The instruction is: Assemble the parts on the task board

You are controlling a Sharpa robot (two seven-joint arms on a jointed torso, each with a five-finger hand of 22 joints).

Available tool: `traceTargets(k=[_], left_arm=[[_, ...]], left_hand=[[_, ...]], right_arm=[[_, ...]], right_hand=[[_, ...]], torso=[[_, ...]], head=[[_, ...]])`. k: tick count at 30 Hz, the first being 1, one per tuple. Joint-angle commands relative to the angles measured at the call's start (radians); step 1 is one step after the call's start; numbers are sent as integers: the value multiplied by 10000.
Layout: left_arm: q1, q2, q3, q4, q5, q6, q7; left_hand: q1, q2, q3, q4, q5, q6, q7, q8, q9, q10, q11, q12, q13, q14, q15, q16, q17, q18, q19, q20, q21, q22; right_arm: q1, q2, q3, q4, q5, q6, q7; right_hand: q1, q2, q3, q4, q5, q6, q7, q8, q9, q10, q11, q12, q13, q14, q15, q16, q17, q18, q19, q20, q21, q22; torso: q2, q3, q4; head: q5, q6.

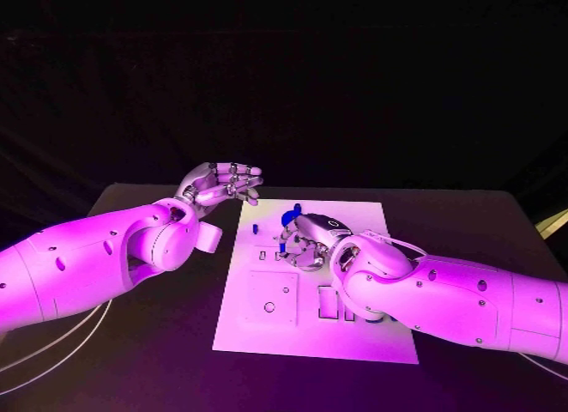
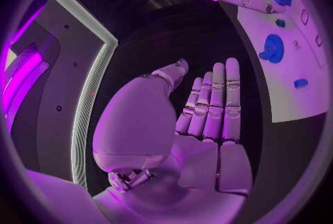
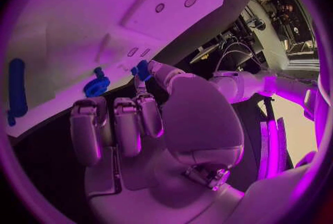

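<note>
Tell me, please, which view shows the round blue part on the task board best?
The left wrist view: the round blue part sits unobstructed on the task board. The right wrist view shows it beyond the fingers; the head view shows it small.

One camera sits up high on the robot's head and looks down at the black table [image 1: 148, 343], with the white task board [image 1: 311, 330] in the middle and both arms coming in from the sides. Another camera rides just behind the left hand [image 2: 208, 124], very close, looking along its flat palm toward the board's edge. The third camera sits just behind the right hand [image 3: 132, 124], also very close, facing the board. All three see the board, and both wrist cameras catch the round blue part [image 2: 272, 48].
</note>
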Motion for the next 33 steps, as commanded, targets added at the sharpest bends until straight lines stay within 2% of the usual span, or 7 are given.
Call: traceTargets(k=[1, 6, 11, 17, 33], left_arm=[[5, 37, 6, 27, 4, 37, 6], [5, 47, 6, 48, 4, 45, 1], [5, 40, 6, 66, 4, 36, 0], [5, 31, 6, 73, 4, 37, -1], [5, 16, 6, 71, 4, 49, -7]], left_hand=[[-226, 7, 325, -130, 219, -33, 208, -151, 188, -71, -20, -31, 56, -114, -20, 168, 171, 29, -137, -34, 180, 148], [-226, 7, 325, -130, 219, -33, 208, -151, 188, -71, -20, -31, 56, -114, -20, 168, 171, 29, -137, -34, 180, 148], [-232, 7, 324, -128, 219, -31, 208, -151, 189, -69, -20, -31, 56, -119, -19, 171, 171, 29, -148, -32, 187, 153], [-232, 7, 324, -128, 219, -31, 208, -151, 189, -69, -20, -31, 56, -119, -19, 171, 171, 29, -148, -32, 187, 153], [-232, 7, 324, -128, 219, -31, 208, -151, 189, -69, -20, -31, 56, -119, -19, 171, 171, 29, -148, -32, 187, 153]], right_arm=[[-90, 96, -11, -133, -60, 44, -20], [-170, 165, -32, -270, -96, 47, -48], [-208, 220, -49, -413, -133, 42, -71], [-268, 271, -63, -559, -158, 31, -85], [-376, 345, -73, -780, -179, 17, -55]], right_hand=[[-328, 189, 675, -98, 309, 138, -25, 846, 739, -17, -41, 46, 1305, 1007, -17, 136, 2718, -356, 1098, -22, 230, 2739], [-349, 159, 668, -110, 308, 131, -23, 859, 744, -15, -40, 48, 1307, 1007, -17, 136, 2718, -356, 1098, -21, 230, 2739], [-354, 154, 667, -111, 307, 129, -22, 860, 745, -11, -40, 52, 1311, 1007, -16, 136, 2718, -356, 1098, -20, 230, 2739], [-374, 116, 661, -129, 302, 114, -21, 870, 748, -13, -38, 50, 1311, 1007, -15, 136, 2718, -356, 1098, -19, 230, 2739], [-447, 17, 645, -160, 267, 38, 5, 872, 742, -36, -21, 27, 1294, 1007, -5, 136, 2718, -356, 1098, -12, 230, 2739]], torso=[[13, 3, 1], [21, 15, 32], [12, 5, -1], [18, 20, -7], [17, 18, -14]], head=[[27, -32], [71, -94], [107, -120], [133, -136], [148, -150]])
